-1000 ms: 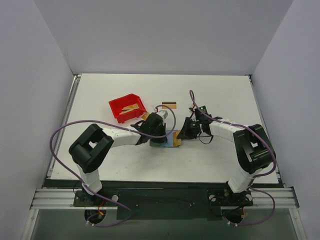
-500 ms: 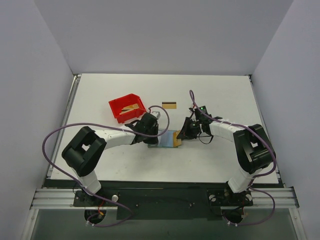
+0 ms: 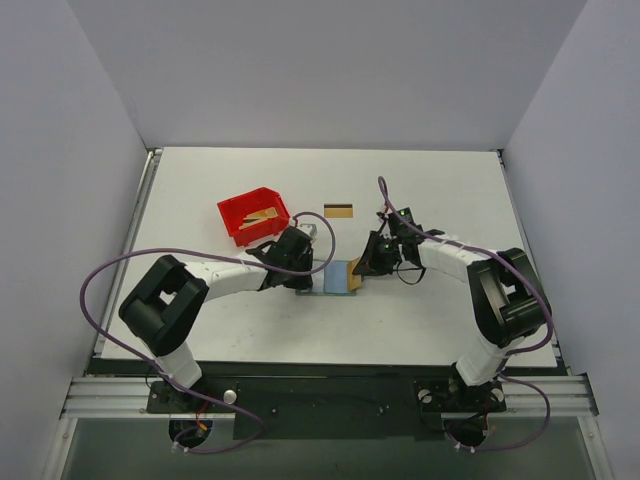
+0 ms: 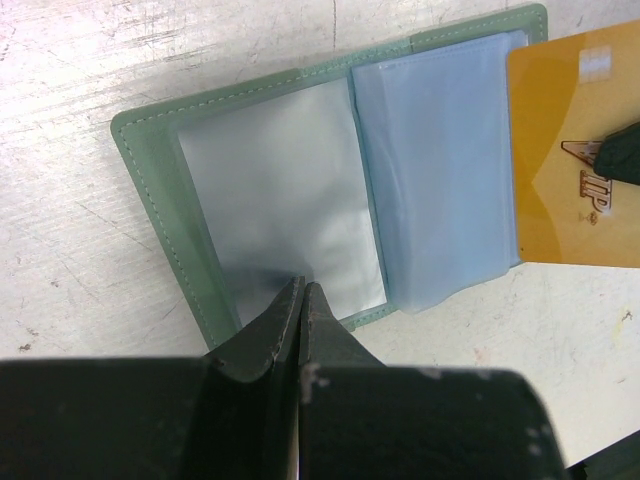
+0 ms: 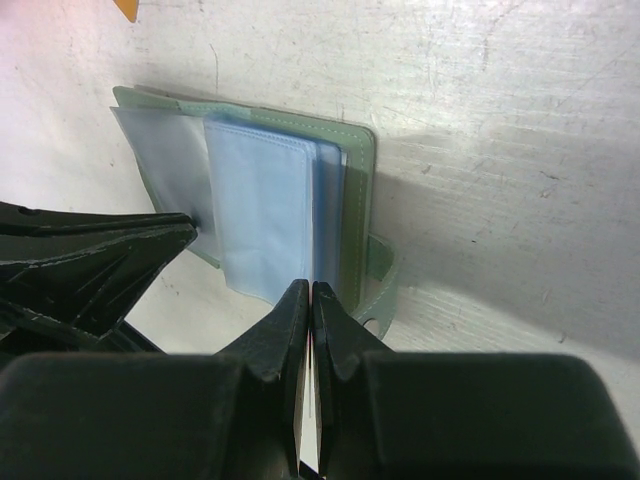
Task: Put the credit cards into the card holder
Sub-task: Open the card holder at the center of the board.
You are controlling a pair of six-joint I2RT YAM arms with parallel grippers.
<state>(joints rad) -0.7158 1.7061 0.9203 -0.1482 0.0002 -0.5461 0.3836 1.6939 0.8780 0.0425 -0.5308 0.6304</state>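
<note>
The card holder (image 3: 335, 278) lies open on the table, grey-green with a clear pocket and light blue pockets (image 4: 440, 170). My left gripper (image 3: 304, 273) is shut and empty, its tips (image 4: 303, 292) resting on the holder's near edge by the clear pocket. My right gripper (image 3: 363, 268) is shut on a gold credit card (image 4: 572, 150), held edge-on (image 5: 312, 400) at the opening of the blue pockets (image 5: 265, 210). The holder's snap tab (image 5: 383, 295) sticks out beside it. Another credit card (image 3: 338, 210) with a dark stripe lies farther back on the table.
A red bin (image 3: 254, 216) holding more gold cards stands at the back left, close behind my left arm. A gold-tan corner (image 5: 126, 8) shows at the top of the right wrist view. The two grippers are close together over the holder.
My left gripper has moved left off the middle of the holder to its left edge, uncovering the pockets. My right gripper with the card has barely moved.
</note>
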